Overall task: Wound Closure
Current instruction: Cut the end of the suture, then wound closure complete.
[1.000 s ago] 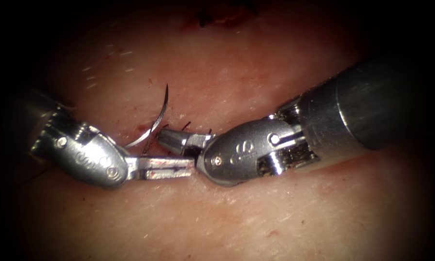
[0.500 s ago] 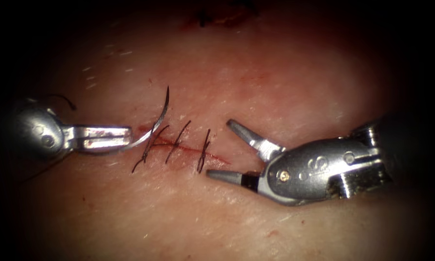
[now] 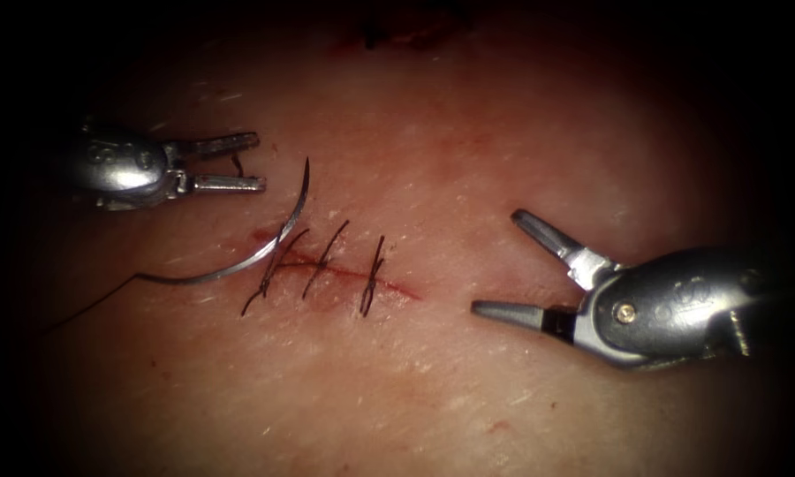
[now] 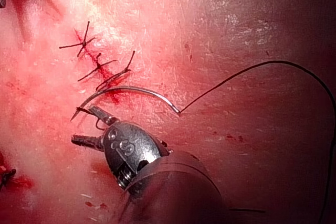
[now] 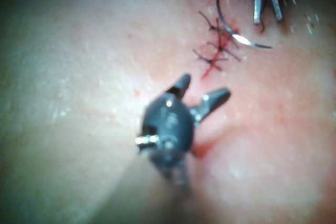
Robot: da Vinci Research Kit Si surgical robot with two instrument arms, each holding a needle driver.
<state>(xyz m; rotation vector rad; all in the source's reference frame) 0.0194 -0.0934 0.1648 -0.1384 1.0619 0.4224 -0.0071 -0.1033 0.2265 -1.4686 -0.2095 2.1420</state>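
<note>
Plainly, neither tool is holding anything at this moment. The left tool (image 3: 238, 162) hovers over the tissue (image 3: 468, 389) up and to the left of the cut (image 3: 344, 274), its jaws parted and empty, a short dark strand seen between them that cannot be identified. The right tool (image 3: 503, 265) sits to the right of the cut with its jaws spread wide, also empty.

The needle (image 3: 274, 238) lies free at the left end of the cut, just beside the leftmost of three stitches (image 3: 327, 256). Its point rises toward the far edge of the tissue; its tail end runs out to the left, where the thread (image 3: 88, 305) leaves it and trails toward the tissue's left edge. Whether any part of the curve is lodged in the tissue cannot be told; in the left wrist view the needle (image 4: 131, 92) arcs over the red fluid (image 4: 113, 95) at the cut's end, touching the nearest stitch.

The risk is judged to lie in the unheld needle. It may roll or tip on the wet surface, so a later grasp could catch it at a poor place along the curve. A tug on the slack thread (image 4: 273, 69) could drag it against the stitches, and a jaw closing close by could snag a stitch tail.
</note>
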